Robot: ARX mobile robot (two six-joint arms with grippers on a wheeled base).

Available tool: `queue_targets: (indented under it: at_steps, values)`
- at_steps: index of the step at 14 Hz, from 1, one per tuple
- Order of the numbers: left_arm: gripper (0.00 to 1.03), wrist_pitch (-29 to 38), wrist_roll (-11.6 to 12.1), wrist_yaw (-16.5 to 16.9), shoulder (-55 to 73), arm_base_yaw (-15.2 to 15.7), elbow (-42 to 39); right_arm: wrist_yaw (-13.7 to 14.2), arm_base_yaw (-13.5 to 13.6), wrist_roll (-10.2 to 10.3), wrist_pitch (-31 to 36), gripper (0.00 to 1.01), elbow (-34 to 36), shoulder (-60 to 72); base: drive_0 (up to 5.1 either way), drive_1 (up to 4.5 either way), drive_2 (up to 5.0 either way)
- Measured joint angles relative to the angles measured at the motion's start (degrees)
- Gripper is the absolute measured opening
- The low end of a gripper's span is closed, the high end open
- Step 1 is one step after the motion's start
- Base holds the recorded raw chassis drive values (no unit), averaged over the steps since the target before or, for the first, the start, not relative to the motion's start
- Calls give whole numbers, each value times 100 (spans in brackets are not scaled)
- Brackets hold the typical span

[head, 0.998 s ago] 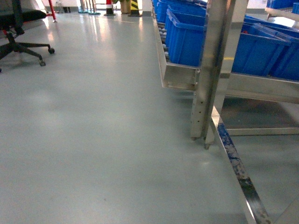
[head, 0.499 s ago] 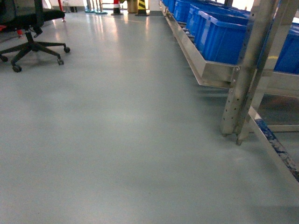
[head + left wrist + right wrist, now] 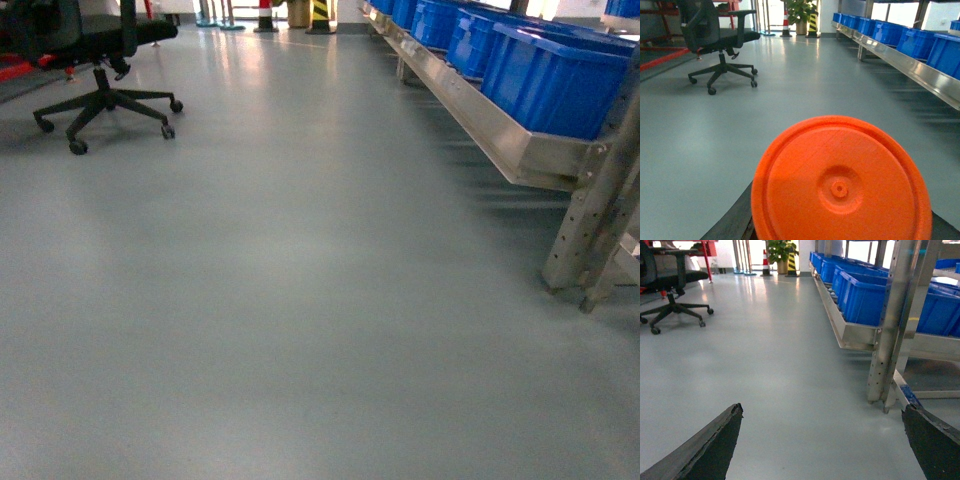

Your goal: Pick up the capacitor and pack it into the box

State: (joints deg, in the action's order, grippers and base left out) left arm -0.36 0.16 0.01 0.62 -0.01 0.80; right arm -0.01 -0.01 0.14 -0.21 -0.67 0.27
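Note:
An orange, round-faced capacitor (image 3: 840,185) fills the lower part of the left wrist view. My left gripper (image 3: 840,227) is shut on it, and only the dark edges of its fingers (image 3: 730,220) show beside the orange face. In the right wrist view my right gripper (image 3: 822,410) is open, with nothing but grey floor between its two dark fingertips (image 3: 725,435). Neither gripper shows in the head view. The box is out of view in every frame.
A steel rack (image 3: 500,125) carrying blue bins (image 3: 560,75) runs along the right, with its perforated post (image 3: 590,225) on the floor. A black office chair (image 3: 100,60) stands at the far left. Striped bollards (image 3: 320,12) and a plant (image 3: 800,12) stand at the far end.
The head view has swung left. The rack and its post slid from the middle toward the right edge, and the office chair has come further into view.

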Motion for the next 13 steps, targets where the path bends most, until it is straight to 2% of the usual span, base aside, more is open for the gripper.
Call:
queue_targets:
  at_steps: [13]
  values:
    - [44, 0, 2, -2, 0, 0, 0, 0, 0, 0, -4, 98, 0, 0, -496, 248, 248]
